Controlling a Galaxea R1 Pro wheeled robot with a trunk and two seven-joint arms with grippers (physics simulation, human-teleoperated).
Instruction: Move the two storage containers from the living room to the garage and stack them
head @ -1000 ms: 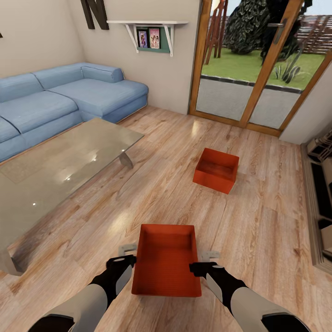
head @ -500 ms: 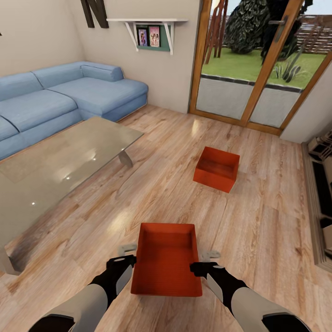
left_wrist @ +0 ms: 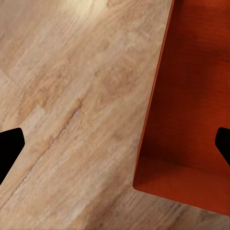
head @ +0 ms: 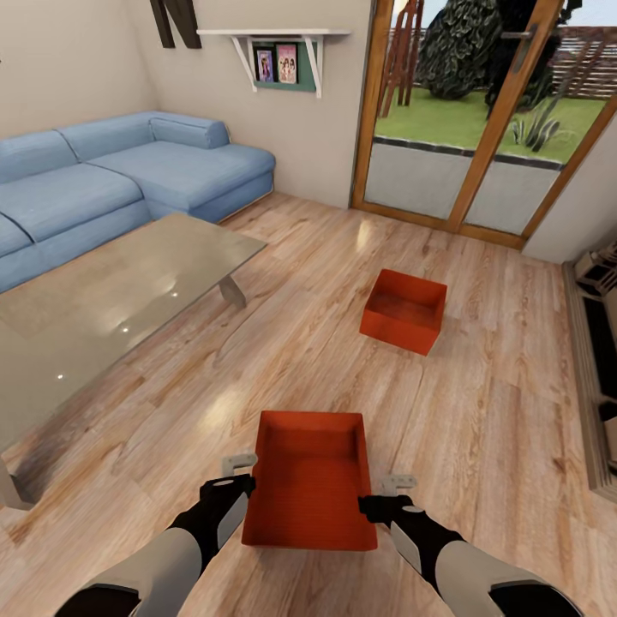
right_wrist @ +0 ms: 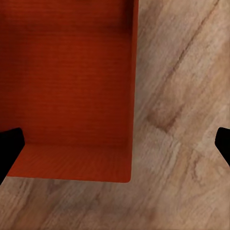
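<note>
Wood plank floor (head: 480, 428) bears two red-orange containers (head: 310, 484) (head: 404, 311) near blue sofa (head: 128, 184).

One red-orange open bin (head: 308, 488) between my two arms, empty, over the wood floor (head: 480, 428), its twin (head: 404, 311) empty, farther ahead near the glass doors (head: 480, 111)

I see one storage container (head: 309, 484) between my left gripper (head: 230, 474) and right gripper (head: 387, 494), the other container (head: 404, 311) ahead-right on the floor (head: 308, 326), sofa (head: 111, 176) far left.
</note>
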